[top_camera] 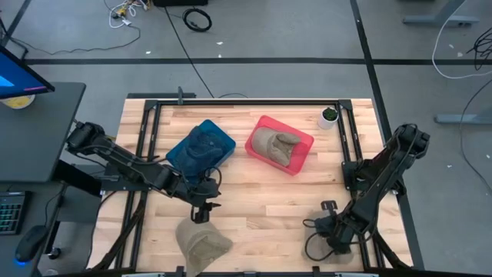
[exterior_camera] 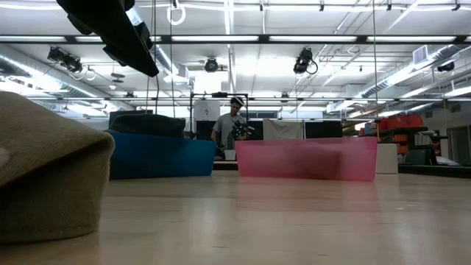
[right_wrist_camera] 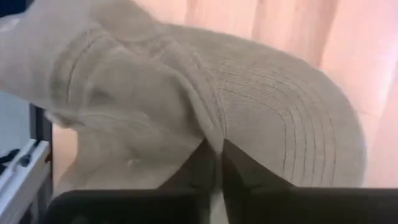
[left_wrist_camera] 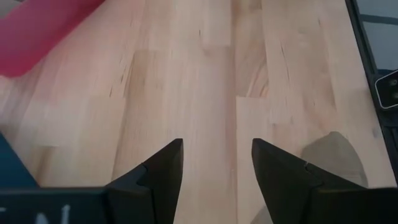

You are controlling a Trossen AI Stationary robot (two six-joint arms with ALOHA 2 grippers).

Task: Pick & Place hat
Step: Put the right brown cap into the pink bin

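Left gripper is held out mid-table, fingers spread apart. Right gripper is moving low near the front edge, fingers pressed together.

A pale striped wood worktop is seen, framed in black. A khaki ribbed hat lies at its near edge. A dark blue hat fills the blue bin; a khaki one, the pink bin

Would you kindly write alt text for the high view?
Seen from above, a wooden table holds a blue bin and a pink bin, each containing a hat. The left gripper hangs above a tan hat at the near edge; the right gripper is near the front right.
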